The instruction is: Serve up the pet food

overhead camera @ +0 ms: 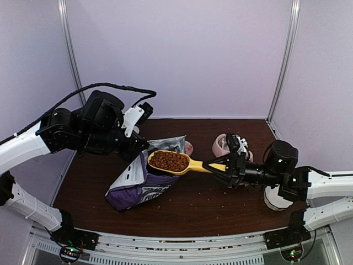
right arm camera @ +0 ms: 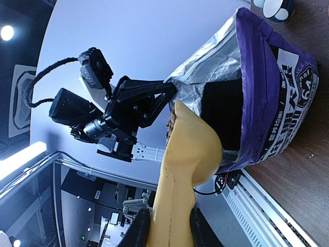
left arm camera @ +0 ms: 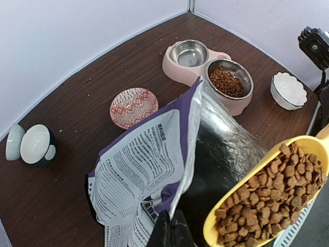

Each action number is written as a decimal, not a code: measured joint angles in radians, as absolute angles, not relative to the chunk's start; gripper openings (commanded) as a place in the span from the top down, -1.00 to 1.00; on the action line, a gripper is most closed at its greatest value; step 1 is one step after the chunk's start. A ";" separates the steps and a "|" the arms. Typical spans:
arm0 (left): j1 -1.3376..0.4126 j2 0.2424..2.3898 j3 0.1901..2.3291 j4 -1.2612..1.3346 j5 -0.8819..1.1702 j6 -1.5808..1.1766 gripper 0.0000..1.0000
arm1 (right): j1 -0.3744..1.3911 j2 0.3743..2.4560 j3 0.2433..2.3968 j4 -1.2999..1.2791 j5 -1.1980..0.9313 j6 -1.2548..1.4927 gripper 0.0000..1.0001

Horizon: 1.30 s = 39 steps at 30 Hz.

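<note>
Serving looks partway done: one steel bowl of the pink double feeder already holds a shallow layer of kibble, the second steel bowl beside it is bare, and a fresh load is not yet delivered. That load, the pet food, sits heaped in a yellow scoop held roughly level just above the open mouth of the purple food bag. The right gripper has its jaws clamped on the scoop's handle, so the kibble lies out beyond the fingertips, in the scoop's hollow and not between them. The left gripper is pinched closed on the bag's rim (keeping the foil mouth open). What remains, I judge, is the carry to the feeder, which stands just behind the right gripper in the overhead view, and the tip-out.
</note>
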State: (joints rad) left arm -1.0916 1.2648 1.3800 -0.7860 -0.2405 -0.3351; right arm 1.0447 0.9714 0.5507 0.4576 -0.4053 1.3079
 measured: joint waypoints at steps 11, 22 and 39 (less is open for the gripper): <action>-1.064 1.265 1.380 -0.775 -0.257 -0.339 1.00 | 1.022 0.930 0.551 0.439 -0.369 1.314 0.74; -0.992 1.259 1.359 -0.733 -0.216 -0.340 1.00 | 0.947 0.886 0.568 0.385 -0.339 1.312 0.74; -0.902 1.221 1.333 -0.720 -0.146 -0.339 1.00 | 0.688 0.750 0.567 0.334 -0.325 1.340 0.74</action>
State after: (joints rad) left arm -0.9020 1.2205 1.3334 -0.7200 -0.1455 -0.3389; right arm 0.6876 0.7502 0.5671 0.3340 -0.3248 1.3403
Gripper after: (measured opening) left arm 0.012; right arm 0.241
